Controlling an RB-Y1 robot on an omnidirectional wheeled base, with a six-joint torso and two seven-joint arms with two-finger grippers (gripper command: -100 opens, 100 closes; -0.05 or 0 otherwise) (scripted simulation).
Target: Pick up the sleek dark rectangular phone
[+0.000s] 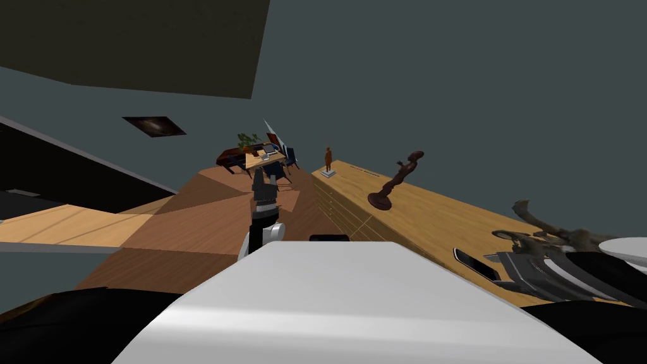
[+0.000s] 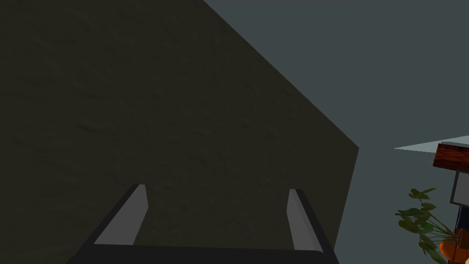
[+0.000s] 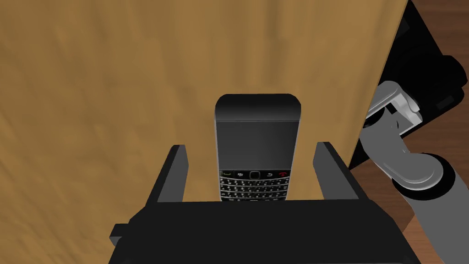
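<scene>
Right gripper (image 3: 251, 147) hangs over the wooden cabinet top (image 3: 114, 91), fingers spread wide, gripping nothing. We find the dark phone (image 3: 258, 137) lying flat between them, clear of both. Left gripper (image 2: 217, 195), ahead, likewise spread.

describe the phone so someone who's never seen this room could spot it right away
On my right, a long wooden sideboard runs along the wall. At its near end a phone lies flat between the open fingers of my right gripper. Unlike the upright dark sculpture and orange figurine farther along, it is a flat black slab with a screen above tiny keys.
</scene>
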